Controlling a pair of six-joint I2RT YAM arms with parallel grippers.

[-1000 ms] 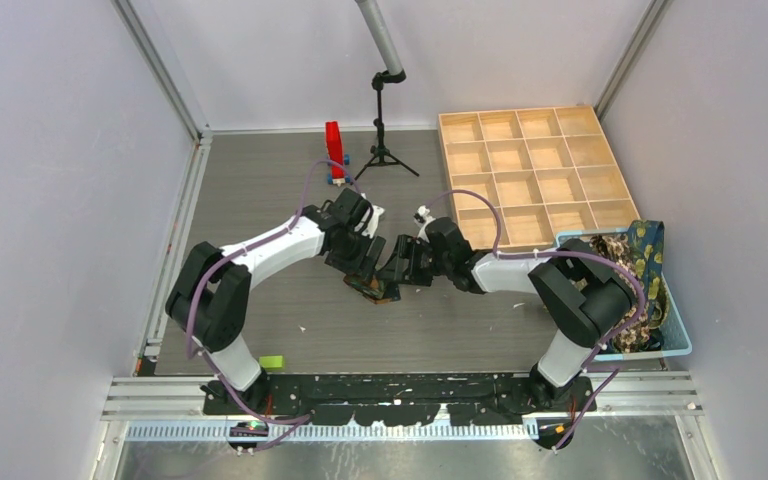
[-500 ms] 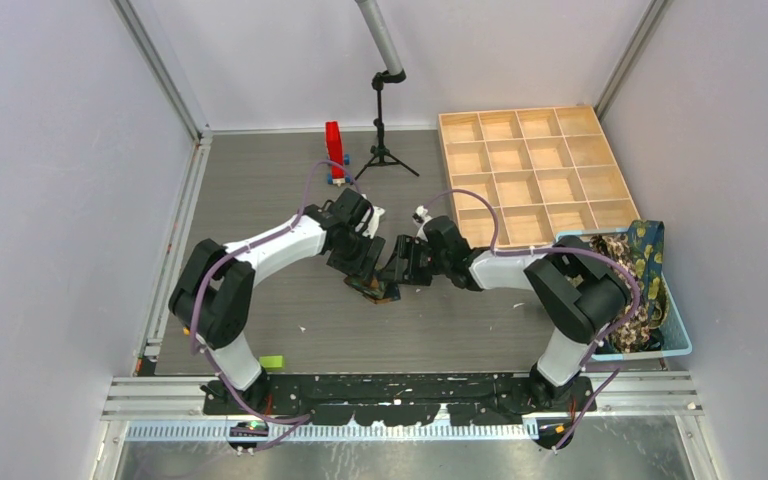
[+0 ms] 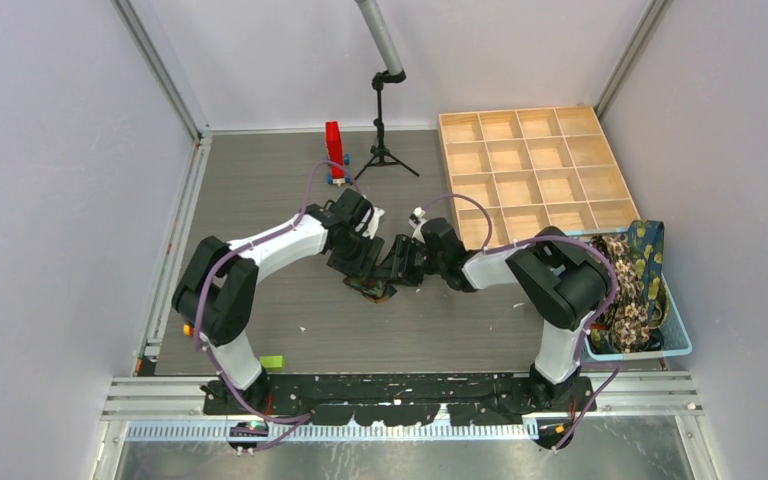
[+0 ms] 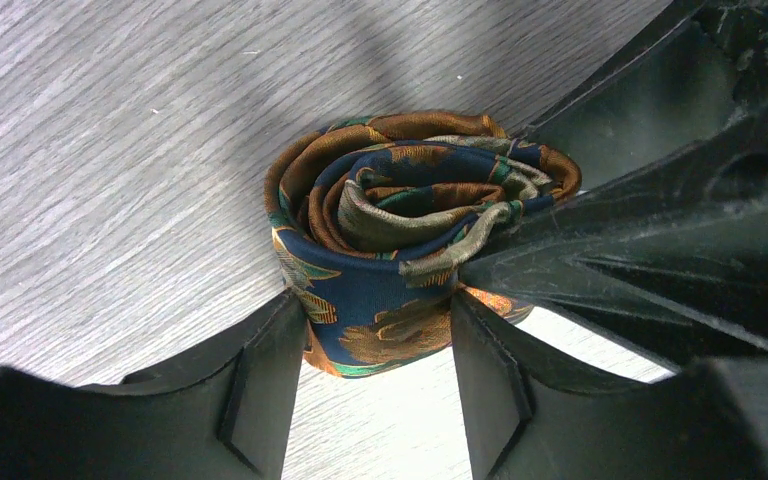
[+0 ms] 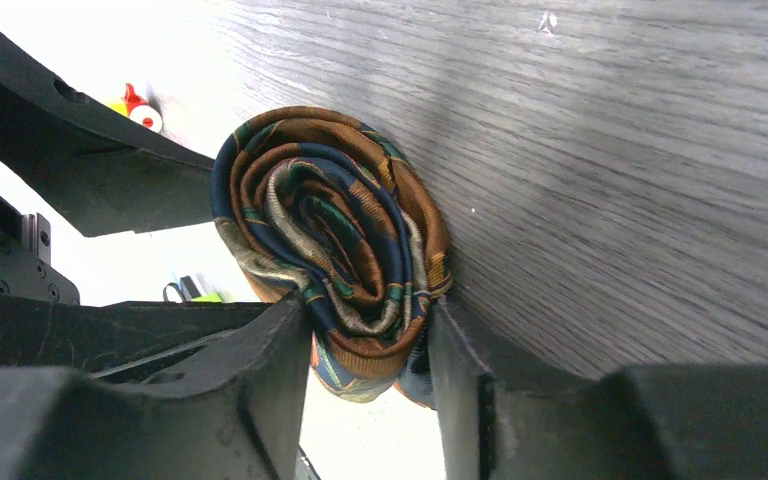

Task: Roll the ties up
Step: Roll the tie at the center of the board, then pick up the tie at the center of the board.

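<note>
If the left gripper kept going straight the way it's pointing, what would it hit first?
The left gripper has the rolled tie between its jaws, so it meets that first; straight beyond is probably the table, though depth is unclear.

The rolled tie is navy, with swirling orange-brown leaf shapes, teal-green edging and olive-grey bands. The left gripper and right gripper are black. The worktop is grey with a wood grain, and at its right edge a light blue basket holds ties in spotted brown and teal with yellow motifs.
</note>
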